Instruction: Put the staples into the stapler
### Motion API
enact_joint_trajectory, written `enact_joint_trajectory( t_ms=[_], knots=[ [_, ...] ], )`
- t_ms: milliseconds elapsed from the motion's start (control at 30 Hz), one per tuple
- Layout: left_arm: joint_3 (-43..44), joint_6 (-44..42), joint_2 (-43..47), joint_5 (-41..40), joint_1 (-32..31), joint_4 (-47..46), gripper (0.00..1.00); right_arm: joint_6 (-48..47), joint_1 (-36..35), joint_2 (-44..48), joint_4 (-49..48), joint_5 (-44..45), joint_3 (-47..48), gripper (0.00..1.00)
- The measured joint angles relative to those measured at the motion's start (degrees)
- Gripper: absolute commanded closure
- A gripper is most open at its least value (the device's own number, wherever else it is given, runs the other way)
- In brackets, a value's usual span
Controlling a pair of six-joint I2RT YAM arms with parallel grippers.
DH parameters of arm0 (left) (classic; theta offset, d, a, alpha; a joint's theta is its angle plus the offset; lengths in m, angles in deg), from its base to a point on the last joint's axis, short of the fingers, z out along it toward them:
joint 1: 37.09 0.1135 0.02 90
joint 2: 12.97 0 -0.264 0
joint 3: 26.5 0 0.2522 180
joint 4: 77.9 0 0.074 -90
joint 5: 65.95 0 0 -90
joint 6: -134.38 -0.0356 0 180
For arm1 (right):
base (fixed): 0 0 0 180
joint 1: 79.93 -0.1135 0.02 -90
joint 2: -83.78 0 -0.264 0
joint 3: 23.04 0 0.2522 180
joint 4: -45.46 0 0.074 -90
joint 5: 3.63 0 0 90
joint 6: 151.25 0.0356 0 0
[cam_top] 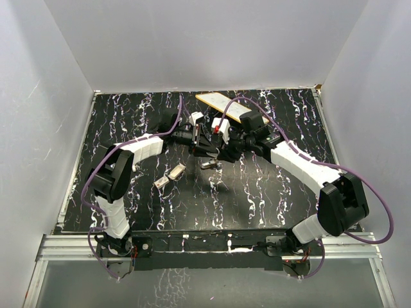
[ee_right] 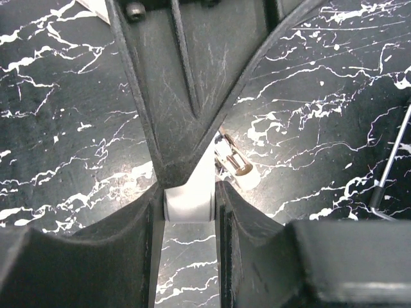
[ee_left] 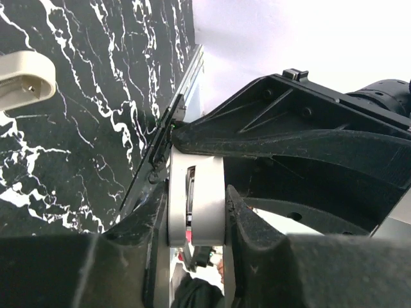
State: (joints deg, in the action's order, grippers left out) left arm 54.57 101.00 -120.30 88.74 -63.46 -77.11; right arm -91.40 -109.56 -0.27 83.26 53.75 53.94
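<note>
Meeting over the middle of the surface (cam_top: 270,192), the left jaws and right jaws both squeeze the stapler (ee_left: 196,205). Open room lies at 6 o'clock. A yellow-edged board (cam_top: 221,106) sits at 12 o'clock by the far edge. A small silver piece (cam_top: 170,176) lies at 8 o'clock, apart.

You see the right gripper (ee_right: 187,196) with black fingers (ee_right: 144,231) clamped on the small whitish-silver stapler (ee_right: 190,208), a shiny metal piece lying below to the right, over the black white-veined marble tabletop (ee_right: 70,128).
</note>
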Motion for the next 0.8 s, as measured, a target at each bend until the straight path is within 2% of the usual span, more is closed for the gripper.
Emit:
enact_joint_trajectory(
  t_ms=[133,200,233,267,467,600,800],
  knots=[
    [-0.72,-0.26,0.02,0.22,0.13,-1.05,1.0,0.04,0.09,0.09,0.2,-0.37,-0.04,0.92],
    [-1.62,0.0,0.07,0.26,0.09,-2.27,0.41,0.02,0.02,0.09,0.13,-0.5,-0.42,0.92],
    [-2.03,0.39,0.07,0.35,0.02,-2.93,0.17,0.0,0.0,0.09,0.17,-0.5,-0.63,0.92],
    [-2.4,0.66,0.07,0.31,0.0,-3.54,0.05,-0.07,0.0,0.11,0.07,-0.55,-0.85,0.92],
    [-2.58,-2.38,0.74,0.15,0.11,-2.86,0.03,-1.36,0.2,1.51,-0.04,-0.33,-3.17,0.92],
    [-1.2,-10.75,2.27,-1.18,1.4,3.52,0.03,-4.52,1.97,4.24,1.01,-0.04,-6.58,0.92],
    [2.21,-25.29,3.56,-6.34,8.85,15.52,0.03,-11.45,4.31,4.98,3.41,2.38,-12.9,0.89]
  ],
)
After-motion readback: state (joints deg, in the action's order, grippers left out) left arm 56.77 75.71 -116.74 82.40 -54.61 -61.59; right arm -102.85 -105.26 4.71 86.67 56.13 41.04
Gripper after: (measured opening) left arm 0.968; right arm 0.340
